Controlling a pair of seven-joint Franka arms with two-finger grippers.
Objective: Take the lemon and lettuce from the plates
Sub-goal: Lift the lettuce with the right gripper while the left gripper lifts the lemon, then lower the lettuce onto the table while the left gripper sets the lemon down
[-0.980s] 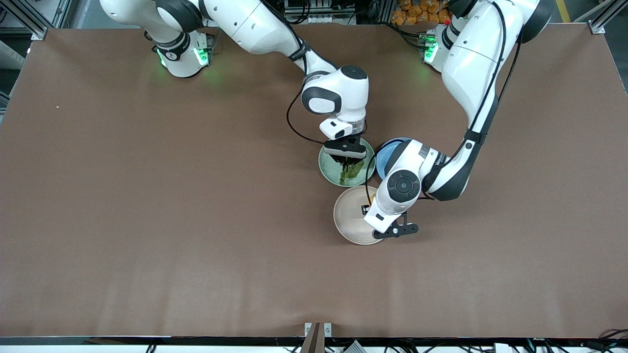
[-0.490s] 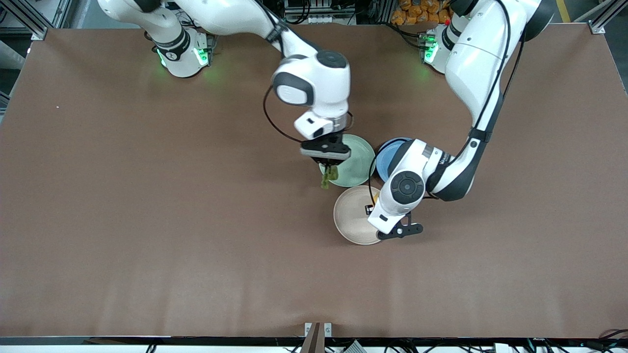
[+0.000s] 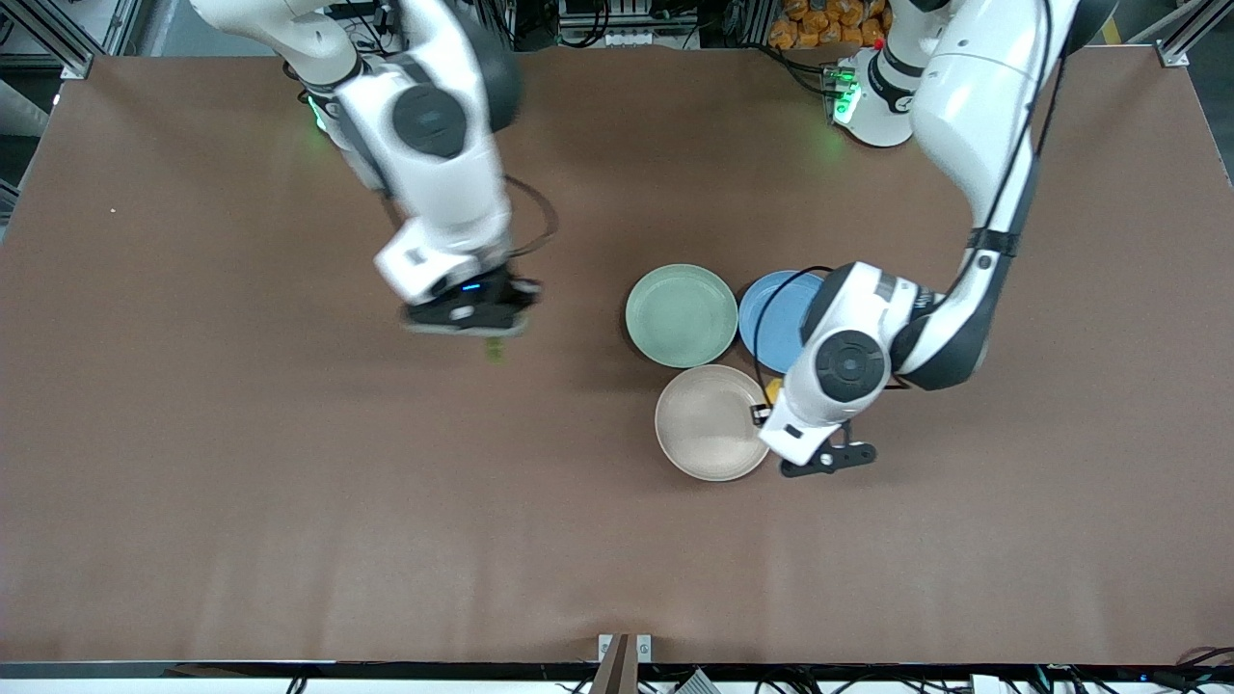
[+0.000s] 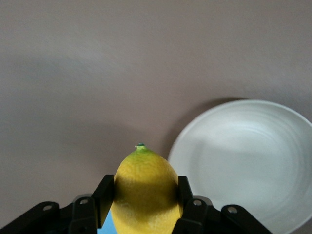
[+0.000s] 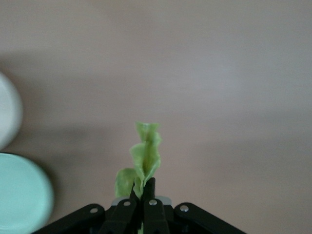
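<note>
The lemon [image 4: 145, 190] is clamped in the left gripper [image 4: 145, 207] over the table at the beige plate's [image 3: 696, 434] 3 o'clock; the lettuce [image 5: 141, 163] is pinched in the right gripper [image 5: 143, 207] over the table at the green plate's [image 3: 681, 315] 9 o'clock, for carrying clear.

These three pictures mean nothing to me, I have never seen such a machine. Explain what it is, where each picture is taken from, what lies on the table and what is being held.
Two white robot arms stand at a brown table, each ending in a two-finger claw.

The wide picture comes from a high camera facing the robots. The other two come from small cameras on the arms' wrists, looking down past the fingers.

On the table lie three empty plates close together: a mint green plate, a blue plate beside it, and a beige plate nearer the camera.

The left claw is shut on a lemon, up in the air beside the beige plate. The right claw is shut on a lettuce leaf, over bare table toward the right arm's end, away from the plates.

So both foods are already off their plates.
</note>
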